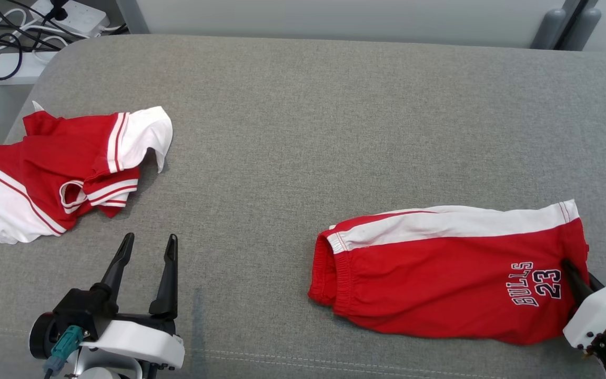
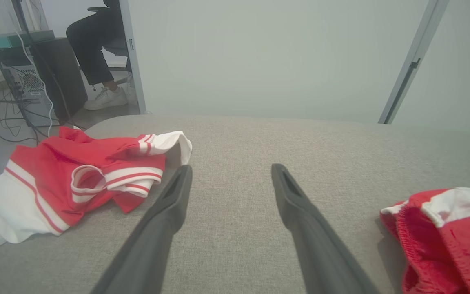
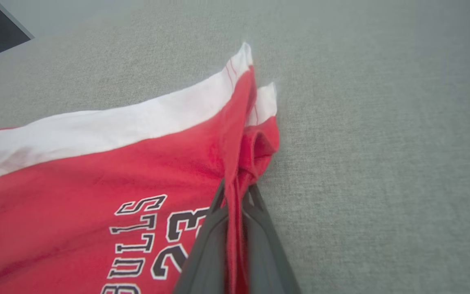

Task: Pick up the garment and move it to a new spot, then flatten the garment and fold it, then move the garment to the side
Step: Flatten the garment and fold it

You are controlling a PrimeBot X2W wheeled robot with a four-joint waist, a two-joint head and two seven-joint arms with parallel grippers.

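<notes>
The right end effector [image 3: 237,192] is clenched on the right end of the shorts [image 1: 440,279], lying front-right on the counter [image 1: 303,131] — a lift could slip it free — while the left end effector [image 1: 148,242] hangs released, well apart.

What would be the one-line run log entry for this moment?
right gripper: shut on red shorts hem | left gripper: open, empty | red-white shirt: crumpled, at left
</notes>
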